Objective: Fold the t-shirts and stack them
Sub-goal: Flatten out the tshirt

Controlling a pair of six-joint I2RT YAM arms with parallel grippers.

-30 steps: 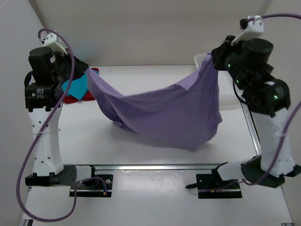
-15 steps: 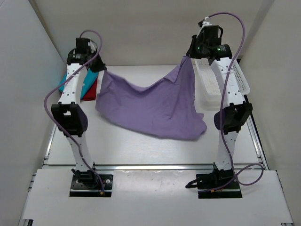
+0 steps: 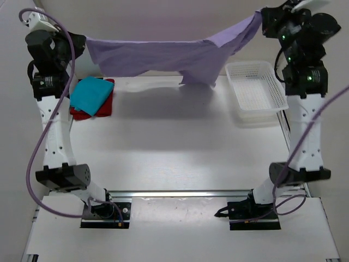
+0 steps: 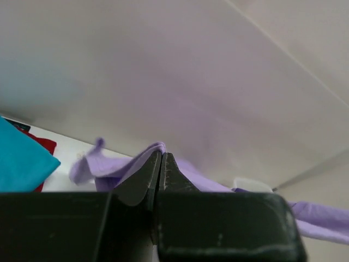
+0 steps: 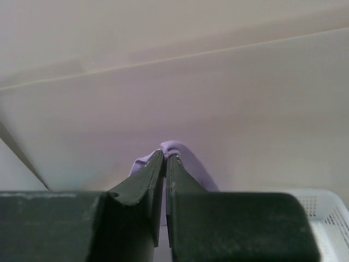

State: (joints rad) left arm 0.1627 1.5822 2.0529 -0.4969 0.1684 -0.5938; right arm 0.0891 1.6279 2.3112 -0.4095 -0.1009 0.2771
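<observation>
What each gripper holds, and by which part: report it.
Both hold the lavender t-shirt, raised and stretched between them. The left gripper pinches the cloth at one end, and the right gripper pinches it at the opposite end.

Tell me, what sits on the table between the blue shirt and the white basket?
Only bare table, seen from the top camera; the purple shirt hangs stretched in the air above it.

Red t-shirt (image 3: 80,114) mostly hidden under teal t-shirt (image 3: 90,94)
</observation>
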